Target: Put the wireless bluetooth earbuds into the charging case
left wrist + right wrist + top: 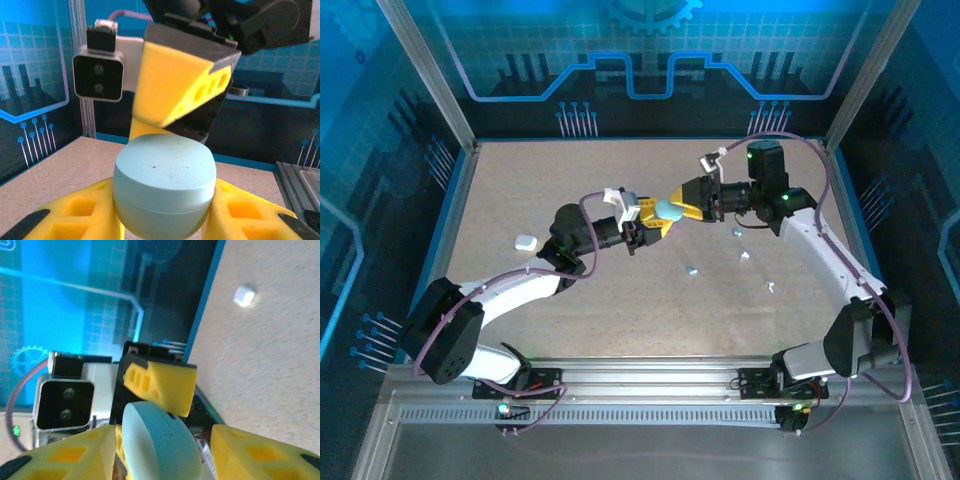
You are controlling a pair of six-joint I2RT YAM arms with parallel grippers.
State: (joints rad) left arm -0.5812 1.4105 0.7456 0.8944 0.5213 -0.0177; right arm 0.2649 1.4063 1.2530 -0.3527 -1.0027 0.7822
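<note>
Wireless bluetooth earbuds (691, 270): tiny pale plastic buds, lying loose on the speckled beige counter (570, 330) right of centre. Four are counted in the top view, spread apart from one another near the right arm. Their exact colours are too small to tell. None is in the case.

Charging case (669, 210): a teal, round, pebble-smooth plastic shell, lid closed, held up off the counter near its middle, where the two arms meet.

Left fingers (647, 212): yellow with slotted sides, closed on the charging case (162, 185). In the left wrist view the shell sits squarely between the two left fingers (75, 215), touching both at its rounded side wall.

Right fingers (690, 210): same yellow pattern, reaching in from the opposite side. In the right wrist view the charging case (157, 440) stands edge-on between the right fingers (260, 450), its flat faces towards them and close to both. They do not press on it. In the left wrist view one right finger (170, 85) lies at the top face of the shell.

Other item: a small white rounded plastic piece (525, 242) rests on the counter on the left side, well apart from the earbuds; it also shows in the right wrist view (244, 296)
</note>
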